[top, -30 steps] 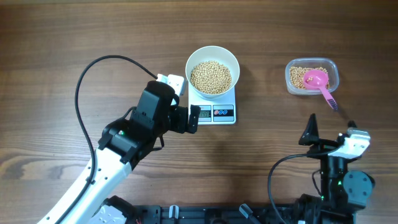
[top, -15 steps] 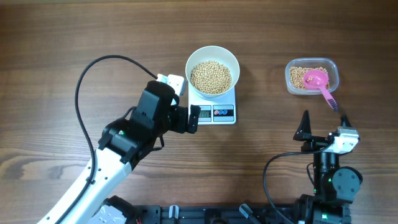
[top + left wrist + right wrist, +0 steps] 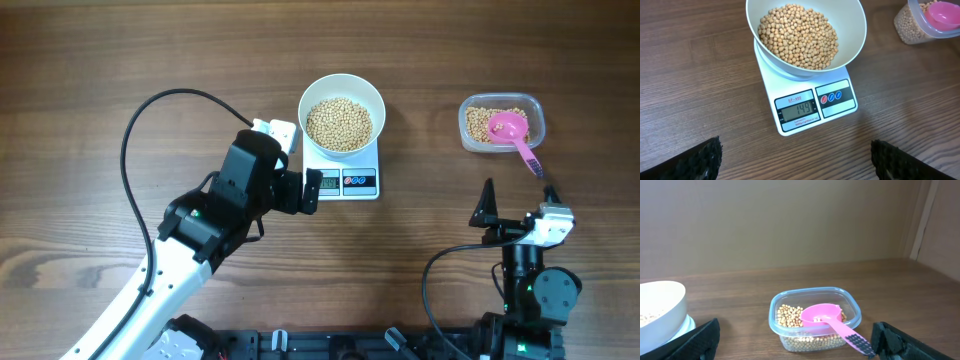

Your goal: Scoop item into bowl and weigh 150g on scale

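overhead: bowl of beans sits on the scale, my left end effector just beside it, right end effector near the tub. left wrist: jaws wide, empty; display reads 149. right wrist: jaws wide, empty; beans are loose and roll, so i'd grip the stiff pink scoop by its handle.

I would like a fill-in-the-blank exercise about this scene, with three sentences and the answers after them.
1. The scale reads ____.
2. The bowl of beans stands on the ____.
3. The pink scoop lies in the clear ____.
Missing words: 149; scale; tub.
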